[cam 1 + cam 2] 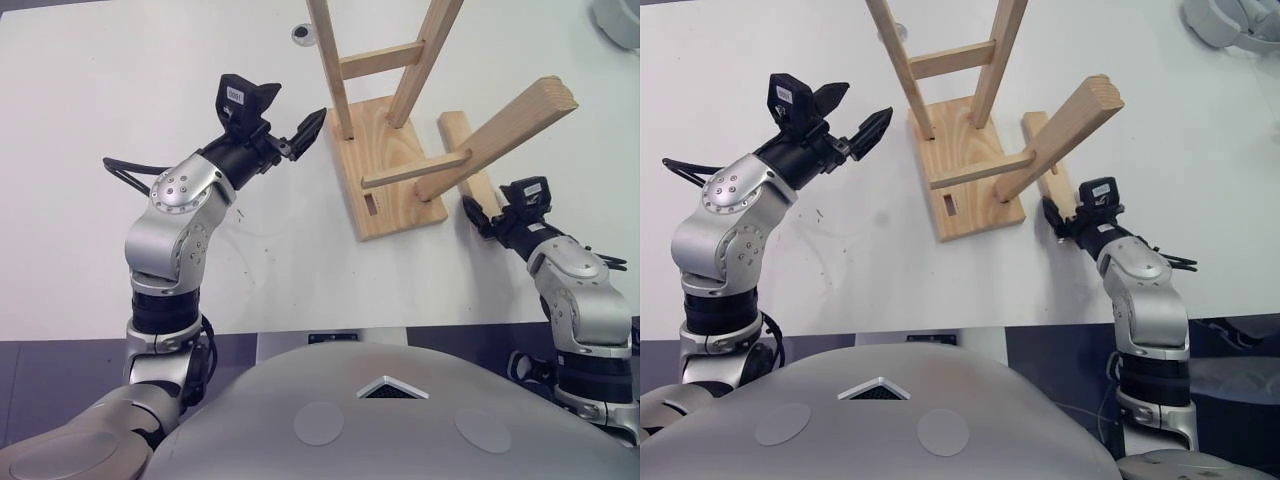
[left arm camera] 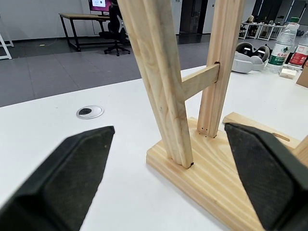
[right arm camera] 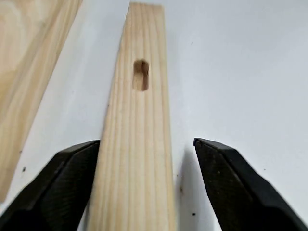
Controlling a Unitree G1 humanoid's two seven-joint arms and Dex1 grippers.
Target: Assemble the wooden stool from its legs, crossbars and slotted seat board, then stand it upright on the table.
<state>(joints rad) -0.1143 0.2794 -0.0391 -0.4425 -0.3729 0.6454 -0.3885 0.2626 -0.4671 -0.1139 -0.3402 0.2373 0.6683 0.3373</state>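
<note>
Left gripper (image 2: 169,130): fingers (image 2: 62,178) spread wide, nothing between them, held above the white surface (image 2: 48,125). At twelve o'clock from the gripper the seat board (image 2: 207,168) lies flat on the surface. The near leg (image 2: 159,82) and far leg (image 2: 224,62) stand upright in it, joined by a crossbar (image 2: 199,79). At one o'clock, beyond the board, a loose slotted wooden piece (image 2: 255,122) lies flat. At eleven o'clock a round cable grommet (image 2: 90,111) is set in the surface. Two bottles (image 2: 284,43) and a headset (image 2: 252,50) stand at two o'clock, well apart from the stool.
</note>
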